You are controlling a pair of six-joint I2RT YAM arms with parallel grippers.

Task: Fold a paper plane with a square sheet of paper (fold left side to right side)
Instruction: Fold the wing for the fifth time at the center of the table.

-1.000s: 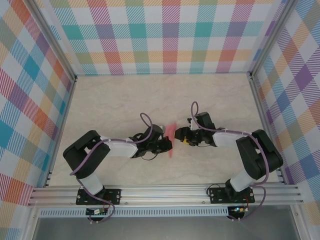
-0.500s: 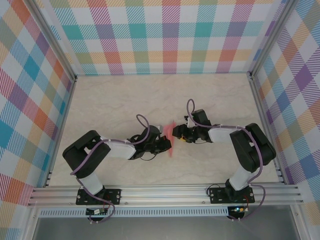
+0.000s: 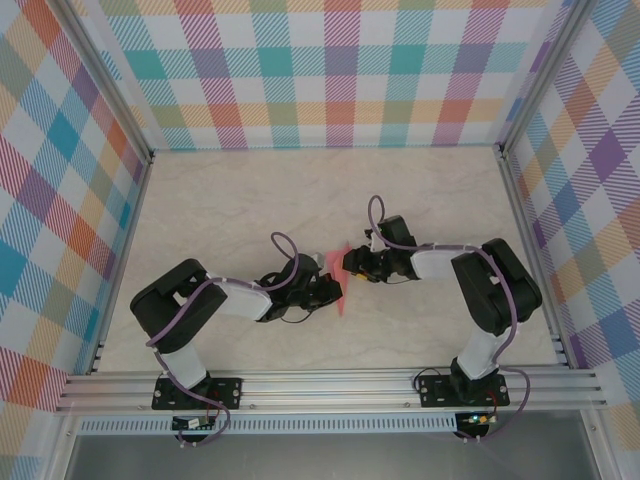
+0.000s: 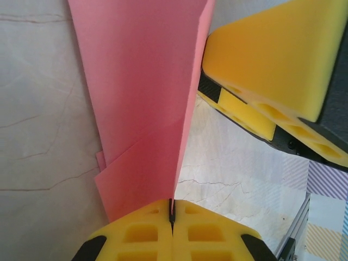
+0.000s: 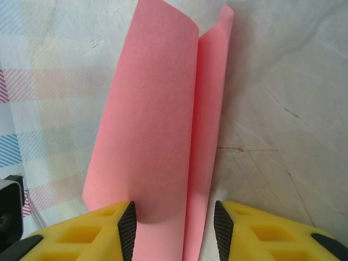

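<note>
Yellow foam jaws of the left gripper (image 4: 172, 215) meet flush at bottom centre of the left wrist view, clamped on the lower edge of the square sheet of paper (image 4: 144, 92). The right gripper (image 5: 173, 223), at bottom centre of its wrist view, stands open, with the sheet's doubled layers between its jaws; whether either jaw touches the paper cannot be told. The sheet rises on edge from both grippers, already folded into a narrow, pointed shape with straight creases. In the top view it sits at mid-frame, between the two grippers, above the pale marbled surface (image 4: 38, 109).

Assessment: the side-to-side fold is in hand. The next move calls for closing on the layers and pressing the creases flat without tearing the thin paper.
</note>
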